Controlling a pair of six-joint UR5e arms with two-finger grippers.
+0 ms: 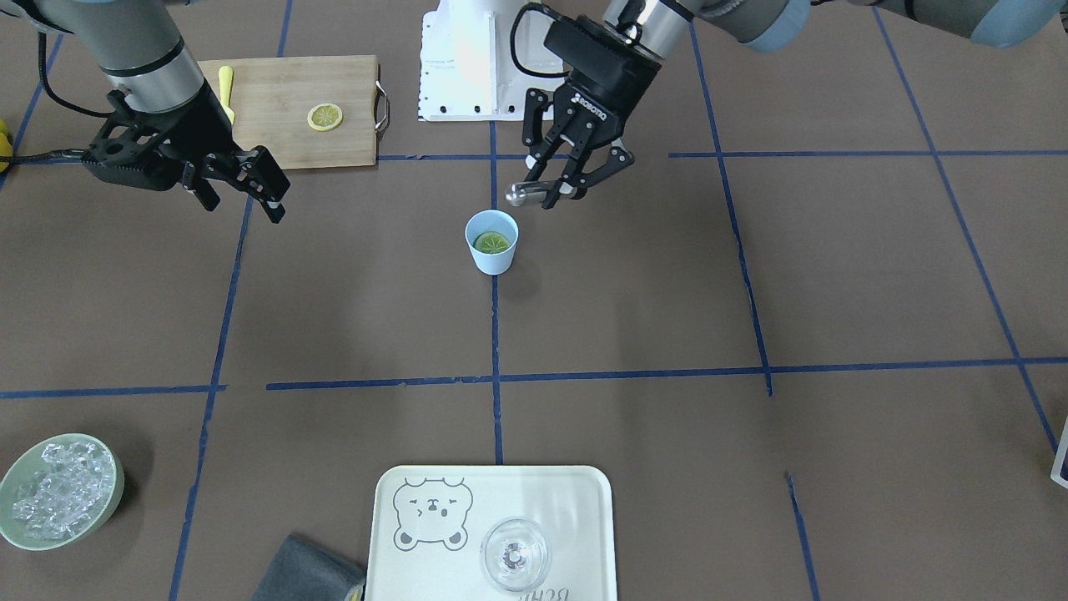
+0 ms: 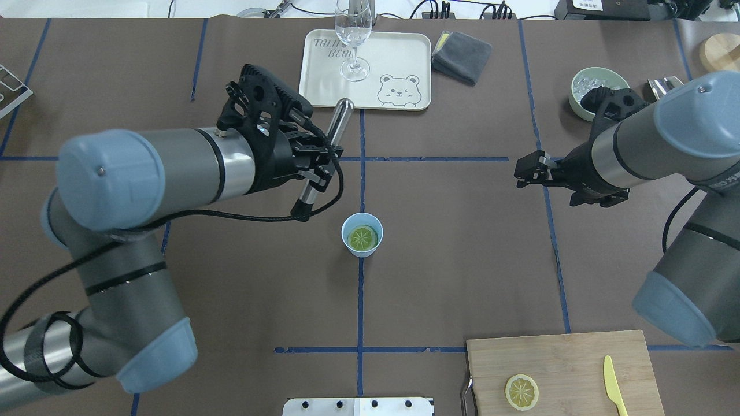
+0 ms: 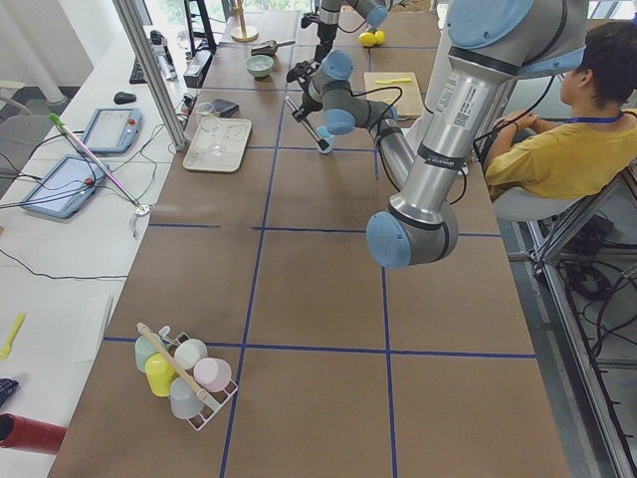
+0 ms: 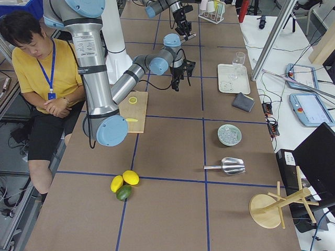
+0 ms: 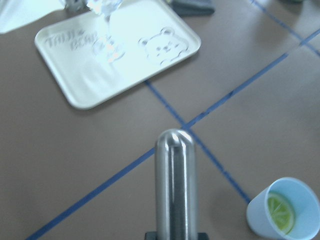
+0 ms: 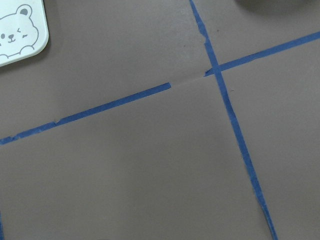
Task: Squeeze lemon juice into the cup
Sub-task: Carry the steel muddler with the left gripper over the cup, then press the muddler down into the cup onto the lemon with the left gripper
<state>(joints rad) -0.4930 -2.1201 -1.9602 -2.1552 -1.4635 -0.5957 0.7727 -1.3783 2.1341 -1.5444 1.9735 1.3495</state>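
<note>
Left hand [image 2: 317,167], upper left of centre in the overhead view, pinches a polished steel rod with a rounded end [image 2: 339,121] near its middle, fingers pressed against its sides. The rod's long axis runs diagonally. Its rounded end points to the top of that frame, toward a cream rectangular tray printed with a bear [image 2: 404,58]. Its dark end points to the lower left and stops near the small light-blue tapered plastic cup [image 2: 362,253].

The cup stands upright on the brown desk [image 2: 462,260] at the frame's centre, on a blue tape line, below and right of the left hand and not touching it. Flat inside the cup lies a thin round toy lemon slice with yellow-green rind and pale segments [image 2: 362,236].

Right hand [image 1: 242,204] hangs at the upper left of the front-facing view, fingers spread and empty, well apart from the cup. A second, similar slice [image 2: 521,392] lies on a bamboo cutting board [image 2: 578,358] at the overhead view's lower right.

By the look of it, the slice is in place and pressing it remains. The left hand is the nearer one. The rod appears tilted rather than upright, so it would need tipping up and shifting toward the lower right, over the cup's mouth.
</note>
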